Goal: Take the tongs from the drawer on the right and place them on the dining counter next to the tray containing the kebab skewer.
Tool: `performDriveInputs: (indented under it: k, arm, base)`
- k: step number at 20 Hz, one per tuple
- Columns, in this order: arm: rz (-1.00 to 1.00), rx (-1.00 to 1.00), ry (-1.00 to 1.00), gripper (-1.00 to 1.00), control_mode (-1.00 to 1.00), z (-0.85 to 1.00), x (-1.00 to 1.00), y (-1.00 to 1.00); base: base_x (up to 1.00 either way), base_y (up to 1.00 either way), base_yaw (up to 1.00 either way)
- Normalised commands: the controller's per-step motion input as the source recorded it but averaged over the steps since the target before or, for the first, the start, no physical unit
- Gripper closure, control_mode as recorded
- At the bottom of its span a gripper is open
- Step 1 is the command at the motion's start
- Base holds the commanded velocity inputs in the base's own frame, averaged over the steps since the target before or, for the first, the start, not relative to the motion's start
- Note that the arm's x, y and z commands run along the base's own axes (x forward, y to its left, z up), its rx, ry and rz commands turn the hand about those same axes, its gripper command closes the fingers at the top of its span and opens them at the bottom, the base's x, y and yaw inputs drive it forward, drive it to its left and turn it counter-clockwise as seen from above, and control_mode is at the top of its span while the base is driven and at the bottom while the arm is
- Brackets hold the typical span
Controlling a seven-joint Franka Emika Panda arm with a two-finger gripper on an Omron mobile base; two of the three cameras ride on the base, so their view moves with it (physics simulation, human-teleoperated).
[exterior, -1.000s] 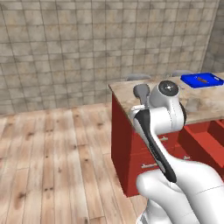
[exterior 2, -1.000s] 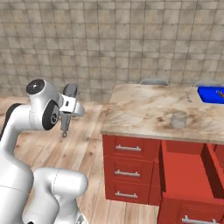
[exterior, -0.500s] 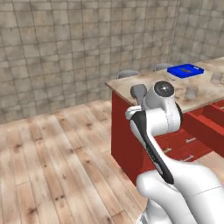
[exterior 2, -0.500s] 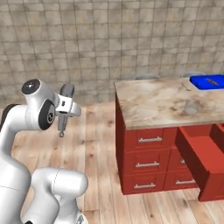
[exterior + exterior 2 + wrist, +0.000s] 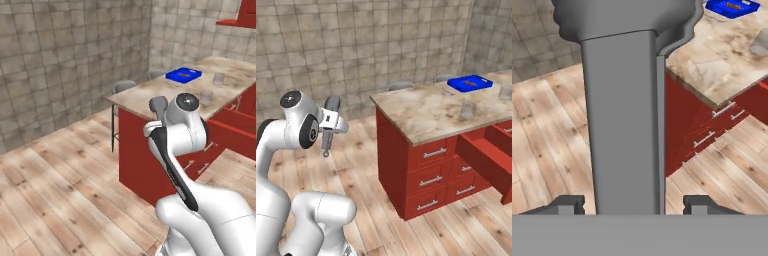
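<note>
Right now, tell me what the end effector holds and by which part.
The tongs, clamped across their flat sides by the end effector; which end of them cannot be told.

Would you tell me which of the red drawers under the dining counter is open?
The top drawer of the right-hand column is pulled out; the three drawers beside it sit flush and closed.
</note>
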Motion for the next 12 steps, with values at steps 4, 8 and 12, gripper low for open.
performDriveInputs:
  k: [4, 8, 12]
  arm:
    - [0.00, 0.00, 0.00, 1.00, 1.00, 0.00, 0.00, 0.00]
    - [0.00, 0.00, 0.00, 1.00, 1.00, 0.00, 0.00, 0.00]
    - [0.00, 0.00, 0.00, 1.00, 1.00, 0.00, 0.00, 0.00]
  base:
    - [0.64, 1.00, -0.44]
    - [0.73, 1.00, -0.42]
    - [0.43, 1.00, -0.44]
